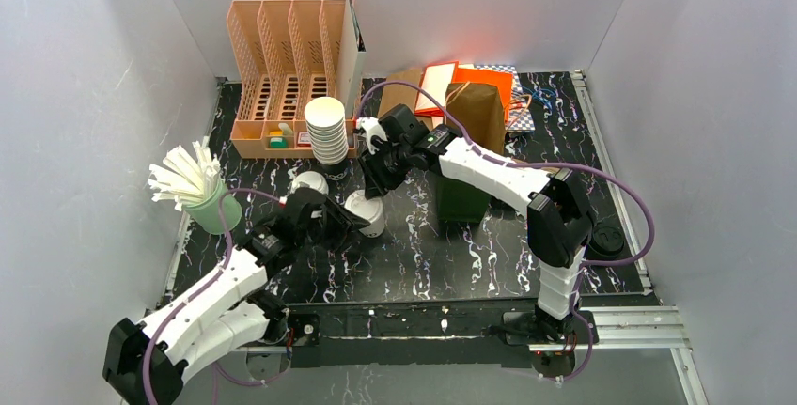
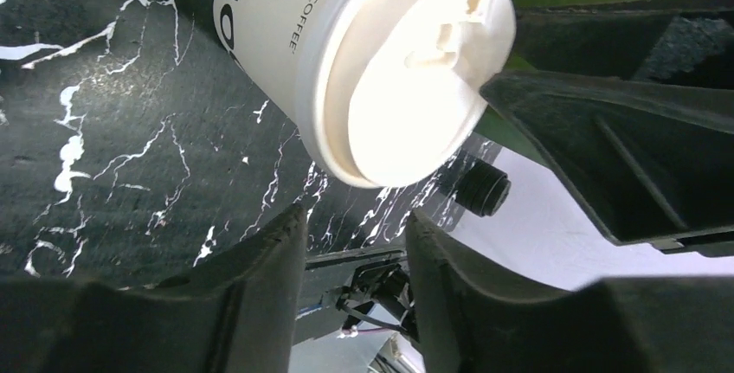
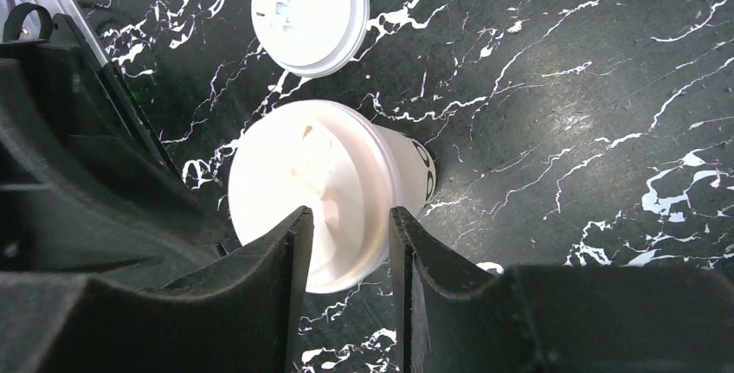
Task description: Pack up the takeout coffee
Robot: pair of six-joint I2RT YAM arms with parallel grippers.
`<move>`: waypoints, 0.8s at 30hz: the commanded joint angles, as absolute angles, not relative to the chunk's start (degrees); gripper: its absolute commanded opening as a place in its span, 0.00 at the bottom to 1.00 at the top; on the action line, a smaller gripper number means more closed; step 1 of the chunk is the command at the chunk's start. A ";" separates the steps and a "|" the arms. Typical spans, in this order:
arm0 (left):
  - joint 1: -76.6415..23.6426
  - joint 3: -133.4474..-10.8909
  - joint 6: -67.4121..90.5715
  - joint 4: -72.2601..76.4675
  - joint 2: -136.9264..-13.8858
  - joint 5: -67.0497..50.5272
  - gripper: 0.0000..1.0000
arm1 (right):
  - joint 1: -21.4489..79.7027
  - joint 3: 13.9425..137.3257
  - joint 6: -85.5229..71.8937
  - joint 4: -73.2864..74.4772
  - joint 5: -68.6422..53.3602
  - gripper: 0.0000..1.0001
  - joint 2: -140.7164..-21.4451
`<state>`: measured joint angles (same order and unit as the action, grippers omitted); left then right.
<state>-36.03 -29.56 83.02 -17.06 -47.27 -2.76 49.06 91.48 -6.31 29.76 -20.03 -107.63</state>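
The takeout coffee (image 1: 369, 217) stands on the table (image 1: 489, 259) near its middle, the left gripper (image 1: 338, 220) just to its left and the right gripper (image 1: 374, 179) just behind and above it. A loose lid (image 1: 308, 182) lies behind it to the left, and farther back a stack of cups (image 1: 326, 131) stands before a rack (image 1: 287, 71) at the back left. A holder of straws (image 1: 209, 203) sits near the left edge; a bag (image 1: 461, 200) stands right of the coffee, a second bag (image 1: 476, 112) behind that.
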 commanded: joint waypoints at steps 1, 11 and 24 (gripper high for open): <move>-35.60 -37.99 74.96 -32.26 -49.50 -0.79 0.47 | 49.57 94.68 -8.02 31.96 -17.80 0.48 -106.01; -35.40 -47.04 69.44 -40.25 -50.59 3.44 0.51 | 49.56 93.63 -8.87 33.80 -12.83 0.84 -102.93; -16.35 -54.63 53.16 -45.08 -56.93 -6.15 0.49 | 55.61 91.14 -11.41 35.34 -1.89 0.98 -97.82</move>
<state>-21.71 -50.54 60.53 -41.98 -54.00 -2.37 51.99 91.98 -10.22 34.57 -6.98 -99.29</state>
